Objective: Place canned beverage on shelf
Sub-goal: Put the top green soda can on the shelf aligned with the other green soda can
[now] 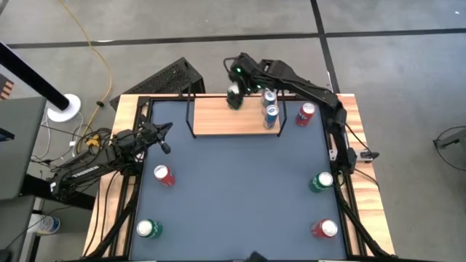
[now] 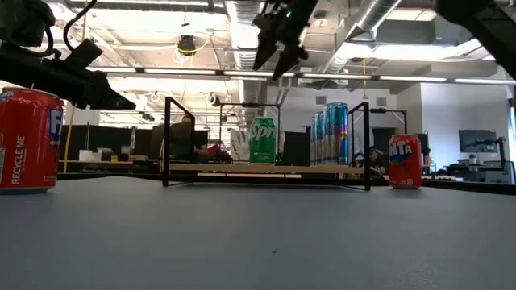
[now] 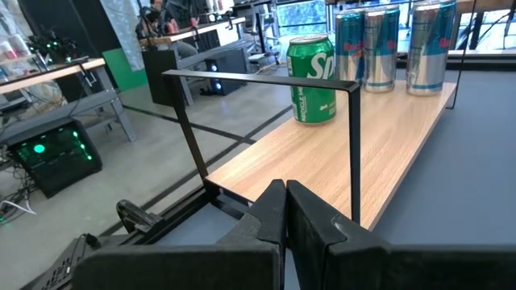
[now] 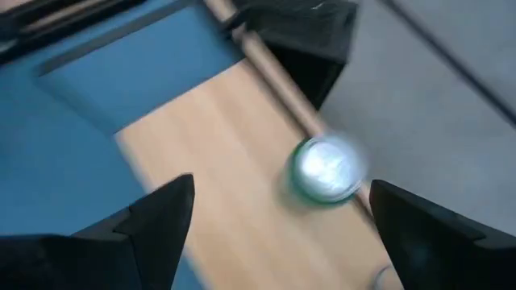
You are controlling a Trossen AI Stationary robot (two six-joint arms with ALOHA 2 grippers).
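Shelf [image 1: 218, 116]: a small rectangular board of pale, smooth wood with a thin black wire frame at its ends, lying at the far side of the worktop [image 1: 233, 189].
Green can [image 2: 263, 141]: a round metal cylinder with a shiny lid, standing upright on the shelf, near its middle.
Blue cans [image 2: 330, 133]: tall, slim and glossy, standing close together toward one end of the shelf (apart from the green can).
Right gripper [image 2: 276, 50]: hanging above the green can, its dark fingers spread wide and holding nothing.
Left gripper [image 3: 286, 213]: hovering low near the shelf's other end, its fingers pressed together and gripping nothing.
Worktop: a matte blue-grey sheet, carrying loose red and green cans.
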